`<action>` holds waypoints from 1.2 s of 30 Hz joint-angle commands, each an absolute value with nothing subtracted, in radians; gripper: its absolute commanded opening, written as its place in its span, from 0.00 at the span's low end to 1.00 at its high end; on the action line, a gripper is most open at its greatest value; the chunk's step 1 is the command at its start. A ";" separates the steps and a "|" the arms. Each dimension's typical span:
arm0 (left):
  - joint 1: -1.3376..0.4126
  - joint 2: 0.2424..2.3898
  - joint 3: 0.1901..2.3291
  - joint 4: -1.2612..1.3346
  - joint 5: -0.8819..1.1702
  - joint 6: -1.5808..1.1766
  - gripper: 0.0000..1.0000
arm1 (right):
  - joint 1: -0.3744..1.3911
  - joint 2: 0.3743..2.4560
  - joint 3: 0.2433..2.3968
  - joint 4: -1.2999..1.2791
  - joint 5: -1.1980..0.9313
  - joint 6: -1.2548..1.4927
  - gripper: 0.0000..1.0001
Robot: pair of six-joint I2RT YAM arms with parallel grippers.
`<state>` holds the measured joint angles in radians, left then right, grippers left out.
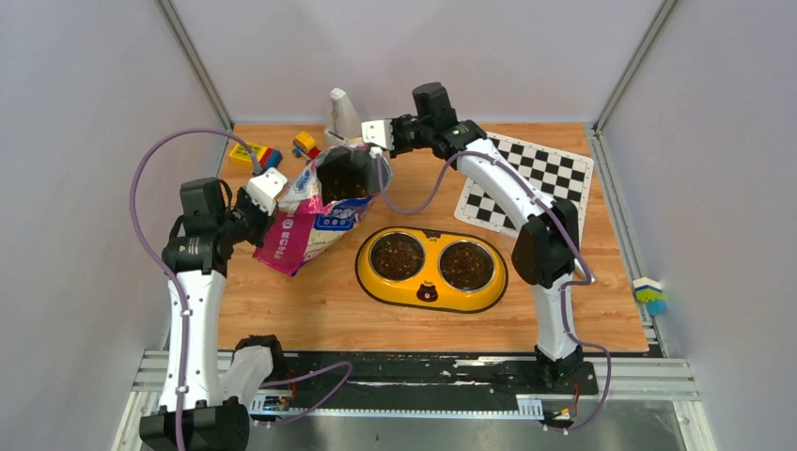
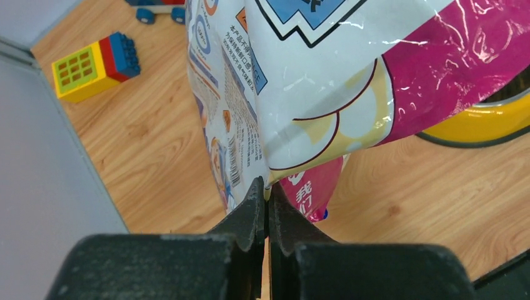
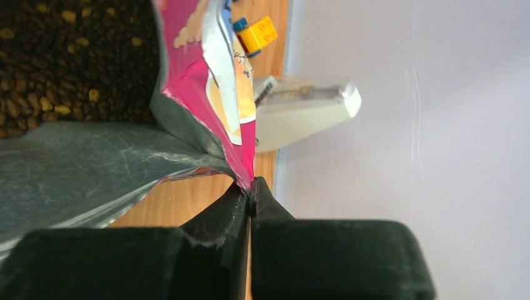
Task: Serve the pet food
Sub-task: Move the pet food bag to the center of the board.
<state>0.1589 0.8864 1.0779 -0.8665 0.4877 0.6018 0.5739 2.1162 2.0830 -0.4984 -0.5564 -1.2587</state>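
Note:
The glossy pink and white food bag is held tilted over the table, its open mouth at the back. Dark brown pet food fills its mouth and shows in the right wrist view as kibble. My left gripper is shut on the bag's lower side edge. My right gripper is shut on the bag's top rim. Both steel bowls of the yellow feeder hold brown pet food.
A checkerboard sheet lies at the back right. Toy bricks and a small toy car sit at the back left, with a pale scoop-like object against the back wall. A small coloured block rests beyond the table's right edge.

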 commanded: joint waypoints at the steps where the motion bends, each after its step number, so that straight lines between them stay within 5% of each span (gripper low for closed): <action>1: 0.124 0.919 1.060 -0.557 0.526 0.542 0.00 | 0.497 1.948 2.106 -0.346 -0.544 -1.164 0.00; 8: 0.015 1.042 1.038 -0.391 0.390 0.526 0.24 | 0.440 1.914 2.066 -0.323 -0.506 -1.134 0.00; 13: 0.011 1.158 1.063 -0.301 0.290 0.495 0.72 | 0.415 1.914 2.047 -0.313 -0.451 -1.124 0.00; 17: 0.011 1.204 1.115 -0.288 0.244 0.472 0.96 | 0.410 1.947 2.067 -0.289 -0.351 -1.106 0.00; 28: -0.045 1.263 1.378 -0.574 0.635 0.533 0.99 | 0.377 2.003 2.153 -0.318 -0.141 -0.994 0.00; 36: -0.224 1.311 1.419 -0.730 0.632 0.619 0.82 | 0.370 2.046 2.266 -0.422 -0.054 -0.905 0.00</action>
<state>-0.1543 1.2915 1.4212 -0.6220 0.5987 0.5686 0.4095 2.0853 2.1574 -0.5385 -0.1787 -0.9688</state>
